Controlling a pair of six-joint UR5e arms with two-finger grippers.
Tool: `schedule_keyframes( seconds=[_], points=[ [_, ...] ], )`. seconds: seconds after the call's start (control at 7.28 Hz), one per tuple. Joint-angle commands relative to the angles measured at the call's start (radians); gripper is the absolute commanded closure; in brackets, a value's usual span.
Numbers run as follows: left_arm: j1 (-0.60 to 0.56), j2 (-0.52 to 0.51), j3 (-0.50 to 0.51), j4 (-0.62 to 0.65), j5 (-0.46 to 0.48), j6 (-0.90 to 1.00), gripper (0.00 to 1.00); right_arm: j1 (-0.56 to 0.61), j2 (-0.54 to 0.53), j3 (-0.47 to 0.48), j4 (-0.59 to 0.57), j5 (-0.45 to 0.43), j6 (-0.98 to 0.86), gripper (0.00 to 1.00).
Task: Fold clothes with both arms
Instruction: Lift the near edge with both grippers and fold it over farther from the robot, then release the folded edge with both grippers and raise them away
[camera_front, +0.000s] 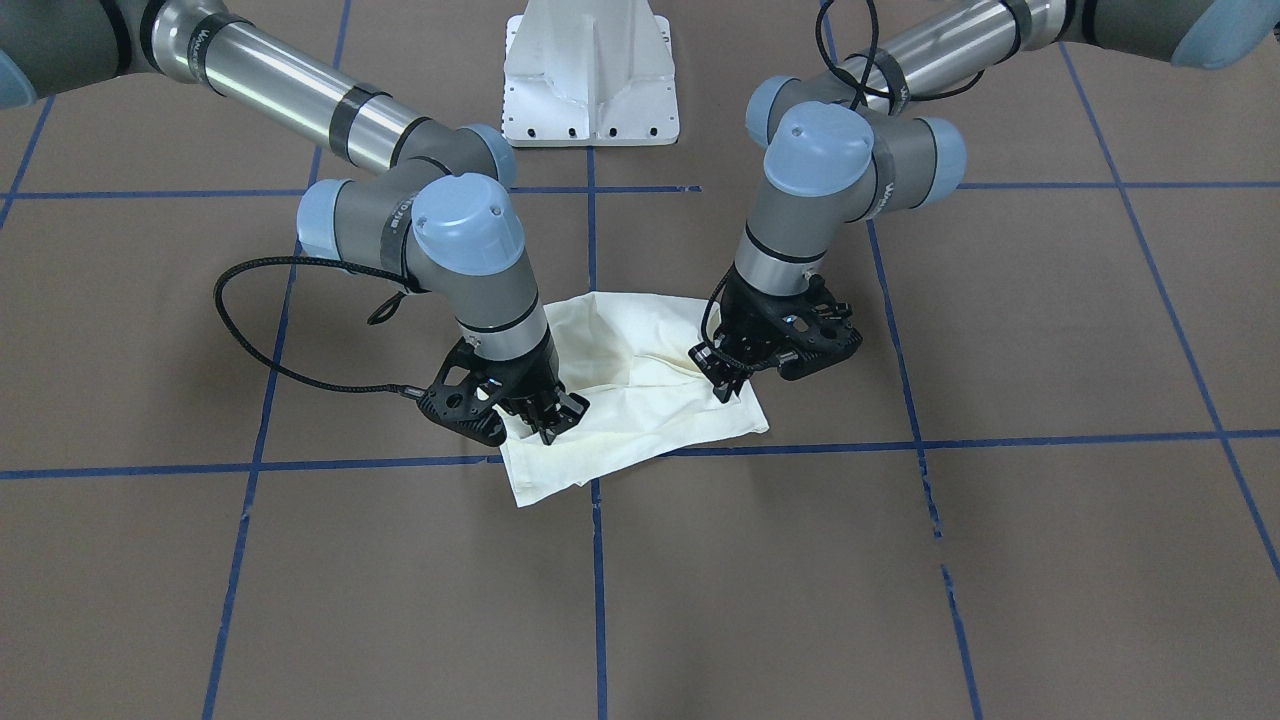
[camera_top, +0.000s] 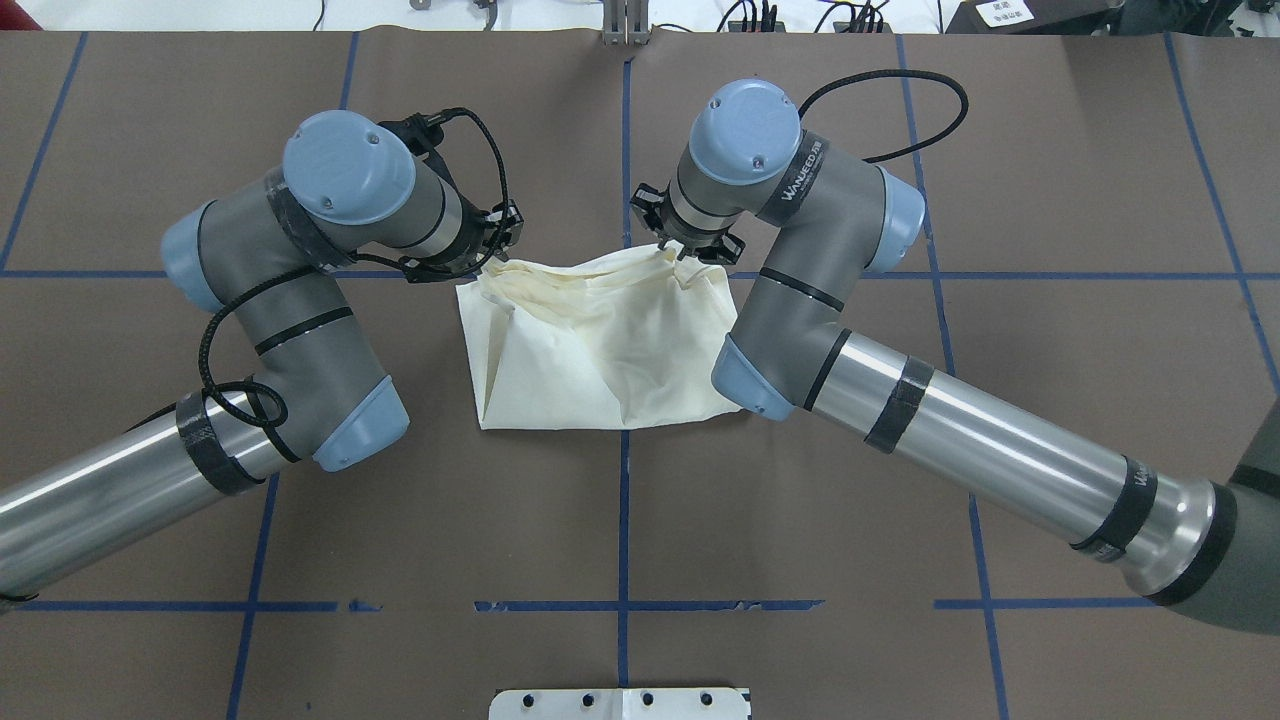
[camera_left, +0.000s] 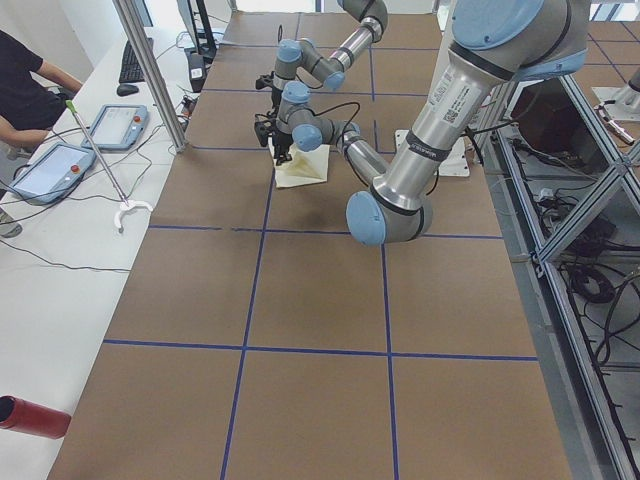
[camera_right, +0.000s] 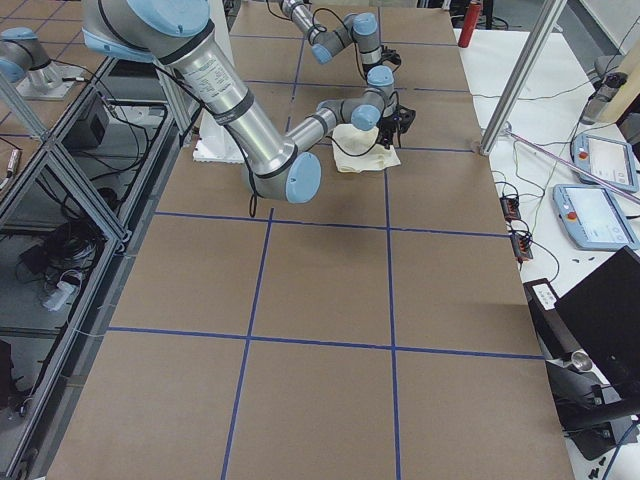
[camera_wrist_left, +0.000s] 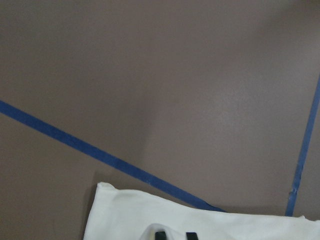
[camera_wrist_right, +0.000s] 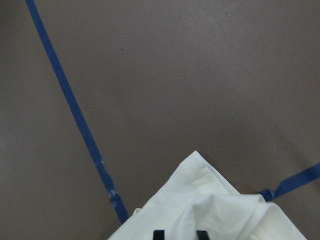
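Shirt (camera_front: 640, 420), cream and wrinkled, rough rectangle on matte brown tabletop (camera_front: 1000, 560).

Four wide, two close; shared T-shirt (camera_top: 600, 340)

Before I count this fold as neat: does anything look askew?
Yes: the shirt is rumpled, with diagonal creases, and its far edge slants across the tape line. Both the left gripper and right gripper are letting go of that edge. Nothing looks torn.
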Motion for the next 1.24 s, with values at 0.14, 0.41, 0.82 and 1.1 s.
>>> schedule_keyframes(
  seconds=[0.14, 0.41, 0.82, 1.1],
  points=[
    [-0.062, 0.035, 0.039, -0.113, -0.008, 0.142, 0.00, 0.115, 0.008, -0.010, 0.009, 0.177, -0.093, 0.00],
    [-0.039, 0.119, -0.025, -0.275, -0.089, 0.082, 0.00, 0.172, -0.002, 0.016, -0.029, 0.240, -0.136, 0.00],
    [0.067, 0.153, -0.018, -0.534, -0.111, -0.047, 0.00, 0.244, -0.015, 0.149, -0.302, 0.274, -0.348, 0.00],
    [0.070, 0.150, 0.128, -0.762, -0.103, -0.054, 0.00, 0.277, -0.050, 0.203, -0.346, 0.276, -0.394, 0.00]
  ],
)
